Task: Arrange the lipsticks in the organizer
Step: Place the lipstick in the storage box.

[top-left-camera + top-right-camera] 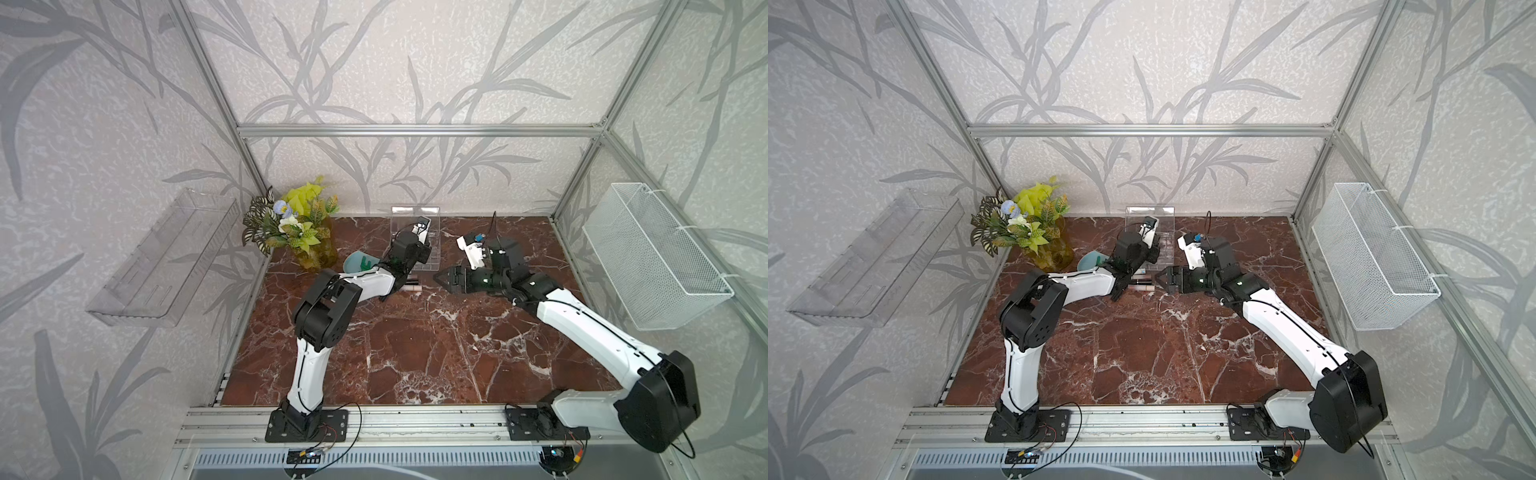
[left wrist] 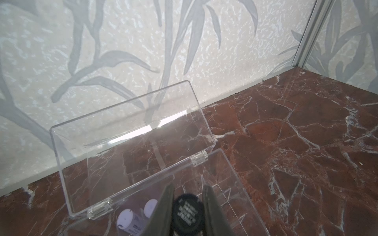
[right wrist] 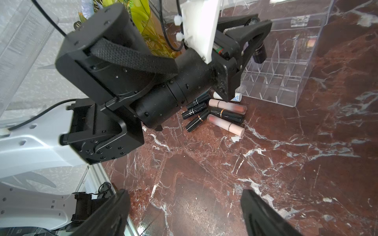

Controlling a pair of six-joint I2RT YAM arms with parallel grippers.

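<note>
The left claw [image 2: 188, 191] is clamped on a black lipstick [image 2: 189, 213] and holds it over the organizer [image 3: 286, 81] — a clear box with a grid of cells, standing near the back wall [image 2: 143, 51] with its lid [image 2: 131, 143] swung open and propped up. In the left wrist view two pale tubes [image 2: 126, 219] already stand in cells just beside the held one. The fingers hide the spot below, so I cannot tell which cell the black tube hangs over. The right claw [image 3: 184, 214] hovers over the bare marble surface [image 3: 225, 173], jaws wide apart with nothing between them. Just in front of the organizer lie the loose lipsticks [image 3: 216, 115] — several black ones and two beige-pink ones, touching in a small heap.
</note>
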